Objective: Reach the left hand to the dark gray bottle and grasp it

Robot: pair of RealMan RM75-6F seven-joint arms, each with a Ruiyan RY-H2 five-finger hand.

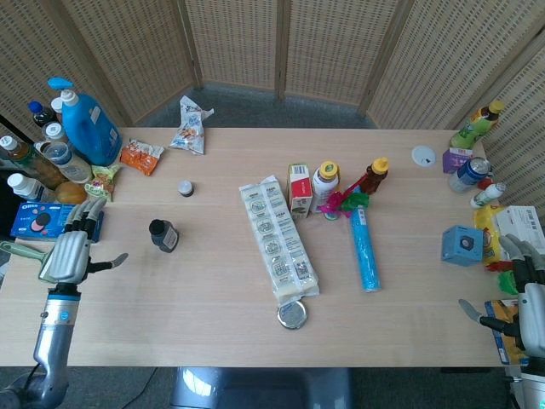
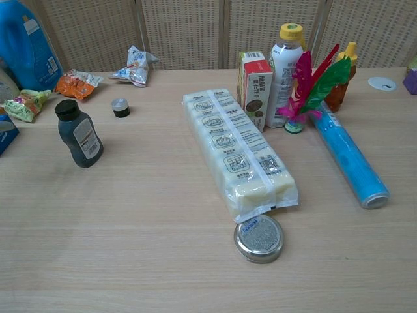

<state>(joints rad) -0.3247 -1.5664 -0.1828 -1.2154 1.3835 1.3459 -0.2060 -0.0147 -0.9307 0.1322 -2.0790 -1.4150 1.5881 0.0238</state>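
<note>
The dark gray bottle [image 1: 163, 235] stands upright on the left part of the table, black cap up, white label on its side; the chest view shows the dark gray bottle [image 2: 79, 134] at its left. My left hand [image 1: 71, 250] hovers over the table's left edge, fingers spread and empty, roughly a hand's width left of the bottle. My right hand [image 1: 530, 300] stays off the table's right edge, fingers apart, holding nothing. Neither hand shows in the chest view.
A blue cookie box [image 1: 38, 219] lies under my left hand, a small black-capped jar [image 1: 185, 187] behind the bottle. A long pack of white blocks [image 1: 278, 239], a round tin [image 1: 292, 314], a blue tube [image 1: 365, 249], carton and bottles fill the middle. A blue detergent jug [image 1: 88, 123] stands far left.
</note>
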